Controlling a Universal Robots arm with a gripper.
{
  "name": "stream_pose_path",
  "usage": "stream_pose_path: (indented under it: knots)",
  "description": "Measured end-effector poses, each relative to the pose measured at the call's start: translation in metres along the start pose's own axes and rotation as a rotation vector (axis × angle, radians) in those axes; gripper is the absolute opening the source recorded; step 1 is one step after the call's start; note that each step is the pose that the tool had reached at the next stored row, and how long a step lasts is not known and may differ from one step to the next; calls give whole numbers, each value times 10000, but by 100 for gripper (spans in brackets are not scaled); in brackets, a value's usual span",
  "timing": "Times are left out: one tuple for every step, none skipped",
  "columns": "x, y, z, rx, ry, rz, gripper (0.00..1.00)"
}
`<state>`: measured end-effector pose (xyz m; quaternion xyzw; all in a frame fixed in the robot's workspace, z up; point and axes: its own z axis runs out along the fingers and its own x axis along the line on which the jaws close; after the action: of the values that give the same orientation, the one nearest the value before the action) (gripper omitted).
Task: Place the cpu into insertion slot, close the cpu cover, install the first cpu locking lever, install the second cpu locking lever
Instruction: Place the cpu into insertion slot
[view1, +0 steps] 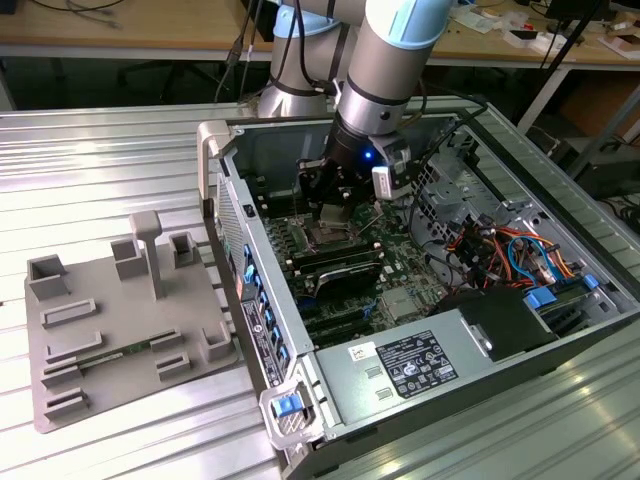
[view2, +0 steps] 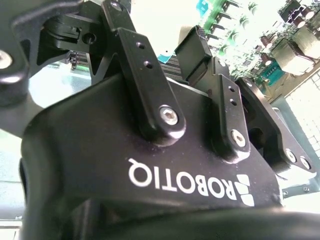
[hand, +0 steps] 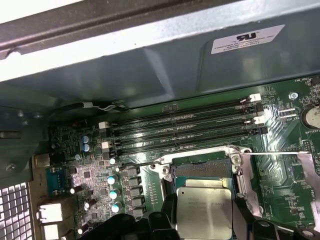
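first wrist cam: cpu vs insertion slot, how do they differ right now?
The cpu has a dull silver metal top; the insertion slot shows a darker, fine-pinned centre. The cpu is held in the end effector; the insertion slot is fixed in the green circuit board. The cpu hides part of the insertion slot in the first wrist view. Both look square.
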<state>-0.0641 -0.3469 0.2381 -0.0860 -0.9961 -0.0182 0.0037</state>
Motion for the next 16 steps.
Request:
stream_pose_path:
  knots:
    - [0,0,0,3,-1,9,55]
    - [0,0,1,6,-2,17,55]
    - [0,0,3,11,-3,34,55]
    - [0,0,3,14,-4,45,55]
    - [0,0,4,18,-5,54,55]
    - [0,0,5,25,-7,67,55]
    - [0,0,5,29,-8,75,55]
    - [0,0,6,37,-10,89,55]
    - [0,0,6,42,-11,96,55]
    - [0,0,7,47,-12,105,55]
    - [0,0,8,52,-14,117,55]
    - [0,0,8,54,-14,125,55]
    - [0,0,9,57,-15,131,55]
    - [0,0,9,63,-16,149,55]
    - [0,0,10,73,-19,169,55]
    - [0,0,11,79,-20,181,55]
